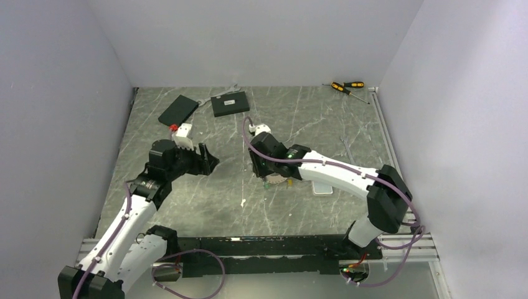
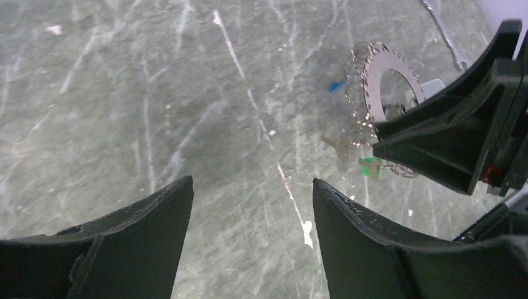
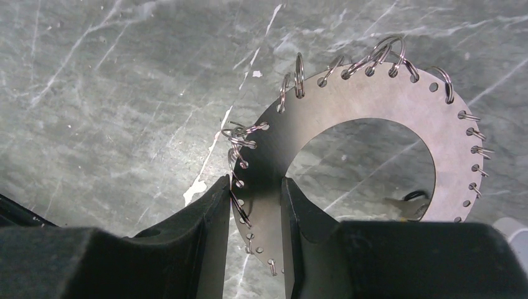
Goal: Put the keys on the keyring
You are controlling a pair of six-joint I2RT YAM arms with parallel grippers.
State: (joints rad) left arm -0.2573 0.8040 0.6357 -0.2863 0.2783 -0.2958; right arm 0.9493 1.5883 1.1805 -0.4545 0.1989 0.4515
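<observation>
My right gripper (image 3: 255,182) is shut on the rim of the keyring (image 3: 373,99), a flat grey metal ring with small split rings through holes along its edge. In the left wrist view the keyring (image 2: 373,75) stands tilted in the right gripper (image 2: 448,137). Keys hang at its rim there: one with a blue tag (image 2: 337,86), a bare one (image 2: 339,146) and one with a green tag (image 2: 372,167). Another key (image 3: 408,208) shows through the ring's hole. My left gripper (image 2: 251,182) is open and empty over bare table, left of the ring (image 1: 208,159).
Two flat black boxes (image 1: 177,109) (image 1: 230,104) and a wrench (image 1: 218,93) lie at the back left. Yellow-and-black screwdrivers (image 1: 346,86) lie at the back right. A white flat object (image 1: 324,189) lies under the right arm. White walls enclose the table.
</observation>
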